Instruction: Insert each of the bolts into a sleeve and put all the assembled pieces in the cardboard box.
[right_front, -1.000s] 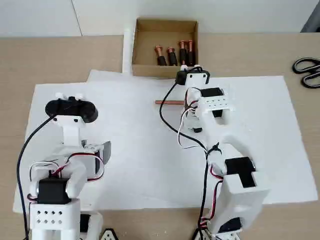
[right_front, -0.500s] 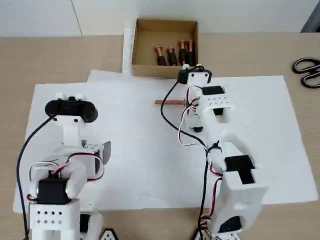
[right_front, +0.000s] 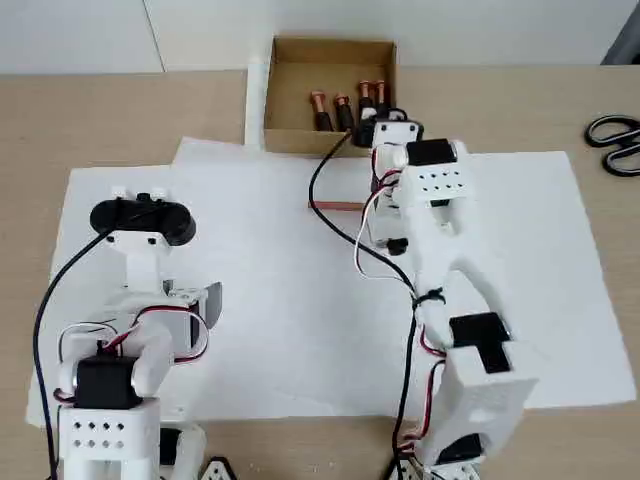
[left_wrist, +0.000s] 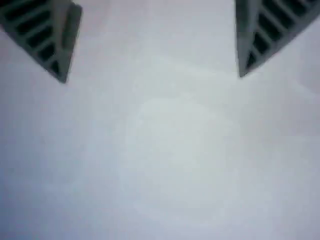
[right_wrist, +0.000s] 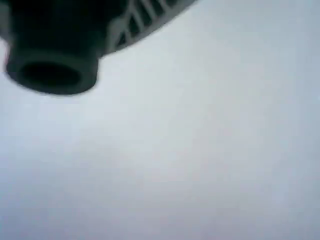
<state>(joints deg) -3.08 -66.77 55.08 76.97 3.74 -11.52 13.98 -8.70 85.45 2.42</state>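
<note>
left arm (right_front: 135, 300): I see it folded back over its base, wrist tipped so its gripper points straight down at the paper (right_front: 250, 320).
left gripper (left_wrist: 152, 75): spread wide. The two ribbed fingertips (left_wrist: 55, 45) are well apart, with paper below the gap.
bolt (right_front: 335, 206): bare copper rod, lying crosswise. It pokes out from under the right arm toward the left arm's side, behind the right wrist. I can't tell if it touches the paper.
cardboard box (right_front: 268, 100): straight ahead of the right gripper, just past the paper's far edge. Four assembled pieces (right_front: 343, 112) sit side by side in the half nearest that hand, copper ends pointing away from it.
right arm (right_front: 440, 190): stretched forward, wrist (right_front: 388, 130) over the box's near wall.
right gripper (right_wrist: 95, 27): pinching a black sleeve (right_wrist: 50, 70). One ribbed finger (right_wrist: 145, 17) sits right against it; the other is hidden behind the sleeve. The sleeve's open mouth faces the camera, with a pale surface behind.
scissors (right_front: 615, 140): on the bare table (right_front: 100, 110), well off to the right arm's outer side.
views: the high view gives me arm layout, box and bolt. The wrist views give me the finger spread and the sleeve, which the arm bodies cover from above.
</note>
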